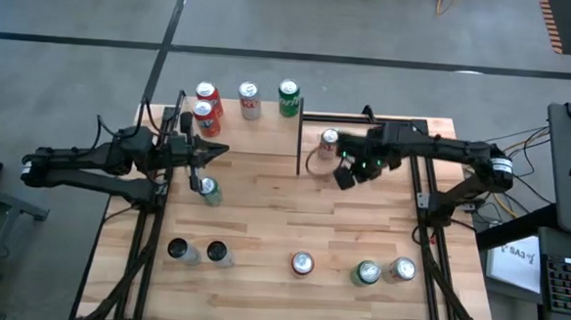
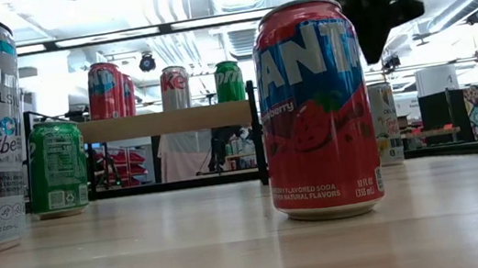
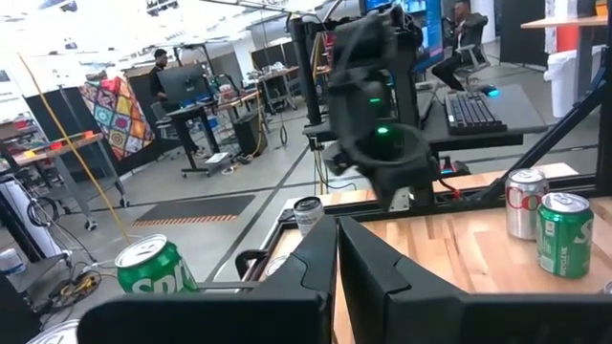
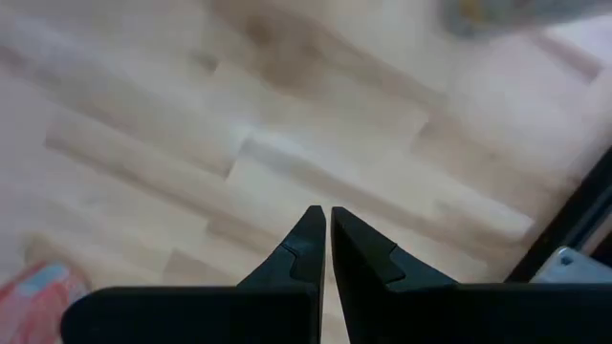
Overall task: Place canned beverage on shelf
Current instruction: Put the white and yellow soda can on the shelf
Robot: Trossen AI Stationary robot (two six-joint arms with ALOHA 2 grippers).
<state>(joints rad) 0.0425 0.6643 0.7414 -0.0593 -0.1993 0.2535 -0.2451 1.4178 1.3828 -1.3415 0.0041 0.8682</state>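
The shelf stands at the table's far left, a light wood board between black posts. Several cans stand on it: two red, a silver one and a green one. A silver can stands on the tabletop just right of the shelf's post. My right gripper hovers a little nearer than that can, shut and empty, pointing down at bare planks. My left gripper is shut and empty over the shelf's near edge.
A green can stands on the table near my left gripper. Along the near edge stand several cans: two dark-topped, a red strawberry soda, a green one and a silver one. Bare planks lie mid-table.
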